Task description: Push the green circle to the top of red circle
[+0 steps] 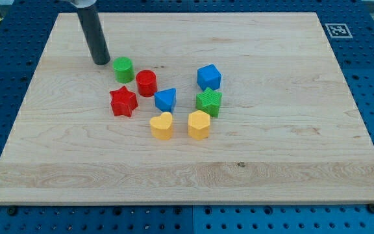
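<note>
Crowding red circle: green circle, red star.

My tip stands just left of the green circle, a narrow gap between them. The red circle seems to touch the green circle's lower right; the red star blocks below. Bench above lies open.

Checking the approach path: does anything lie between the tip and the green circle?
Nothing; in the camera view, only bare board separates my tip from the green circle, just to its right.
</note>
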Available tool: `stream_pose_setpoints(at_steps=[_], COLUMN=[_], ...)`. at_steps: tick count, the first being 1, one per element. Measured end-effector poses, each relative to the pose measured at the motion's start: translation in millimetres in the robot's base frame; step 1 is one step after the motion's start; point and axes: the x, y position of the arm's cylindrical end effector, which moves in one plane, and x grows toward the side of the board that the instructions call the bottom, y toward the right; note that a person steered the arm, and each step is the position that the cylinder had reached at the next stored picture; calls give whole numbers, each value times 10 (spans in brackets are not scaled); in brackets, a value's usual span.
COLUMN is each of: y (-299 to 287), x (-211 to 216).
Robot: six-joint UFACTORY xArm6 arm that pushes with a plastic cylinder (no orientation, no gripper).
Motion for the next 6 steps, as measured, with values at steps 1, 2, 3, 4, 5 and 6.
stream_pose_setpoints(at_steps=[1, 2, 3, 4, 5, 6], y=[221, 498, 648, 806, 926, 886], x=[320, 412, 411, 410, 392, 311])
